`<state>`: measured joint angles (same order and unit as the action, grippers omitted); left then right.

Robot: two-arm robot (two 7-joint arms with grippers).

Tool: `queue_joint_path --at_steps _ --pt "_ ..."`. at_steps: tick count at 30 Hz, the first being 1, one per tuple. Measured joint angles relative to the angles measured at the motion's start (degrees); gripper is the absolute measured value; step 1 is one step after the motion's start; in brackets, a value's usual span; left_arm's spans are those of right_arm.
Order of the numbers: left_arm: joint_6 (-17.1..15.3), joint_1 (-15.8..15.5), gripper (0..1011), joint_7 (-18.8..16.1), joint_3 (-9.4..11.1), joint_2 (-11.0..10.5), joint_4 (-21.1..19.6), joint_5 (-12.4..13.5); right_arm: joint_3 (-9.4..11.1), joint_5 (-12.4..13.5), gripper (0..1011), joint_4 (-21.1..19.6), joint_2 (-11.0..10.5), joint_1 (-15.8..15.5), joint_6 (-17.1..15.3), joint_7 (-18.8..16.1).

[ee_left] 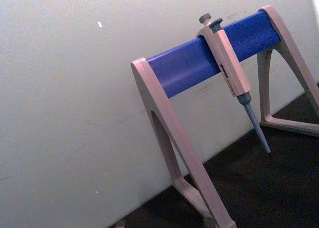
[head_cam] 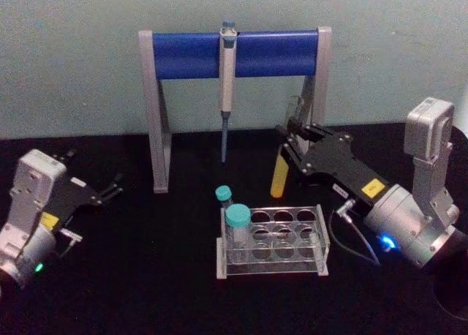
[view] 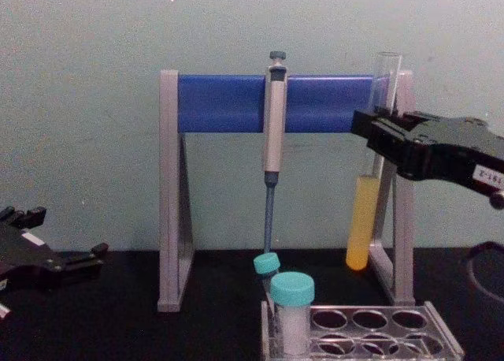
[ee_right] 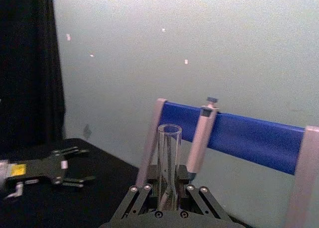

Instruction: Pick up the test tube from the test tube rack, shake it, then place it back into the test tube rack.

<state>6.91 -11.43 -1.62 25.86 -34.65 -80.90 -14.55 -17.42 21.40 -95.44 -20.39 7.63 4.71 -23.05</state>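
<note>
My right gripper (head_cam: 287, 141) is shut on the test tube (head_cam: 278, 180), gripping its clear upper part. The tube hangs upright in the air, behind and above the right rear of the test tube rack (head_cam: 274, 266). In the chest view the tube (view: 362, 223) shows yellow-orange liquid in its lower part below the right gripper (view: 376, 131), well above the rack (view: 442, 335). The right wrist view shows the tube's open top (ee_right: 169, 153) rising between the fingers (ee_right: 144, 194). My left gripper (head_cam: 111, 186) rests open at the table's left, holding nothing.
Two teal-capped vials (head_cam: 237, 219) (head_cam: 224, 195) stand at the rack's left end. Behind the rack stands a grey-and-blue pipette stand (head_cam: 183, 54) with a pipette (head_cam: 227, 93) hanging from its bar. The wall is close behind the stand.
</note>
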Motion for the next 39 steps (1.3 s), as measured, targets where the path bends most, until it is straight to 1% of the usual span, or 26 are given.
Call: queue_joint_path --at_steps 9,10,28,39 --pt "0.0 0.0 1001 0.0 0.0 0.0 0.0 0.0 -1.3 2.0 225 -2.3 -2.7 -2.3 -0.2 -2.8" --pt "0.0 0.0 1001 0.0 0.0 0.0 0.0 0.0 -2.6 3.5 225 -2.3 -3.9 -3.9 -0.1 -3.6" --pt "0.0 0.0 1001 0.0 0.0 0.0 0.0 0.0 -4.0 3.5 225 0.7 -3.1 -2.6 -0.1 -2.7" --pt "0.0 0.0 1001 0.0 0.0 0.0 0.0 0.0 -4.5 2.3 225 1.9 -2.7 -2.4 -0.8 -1.8"
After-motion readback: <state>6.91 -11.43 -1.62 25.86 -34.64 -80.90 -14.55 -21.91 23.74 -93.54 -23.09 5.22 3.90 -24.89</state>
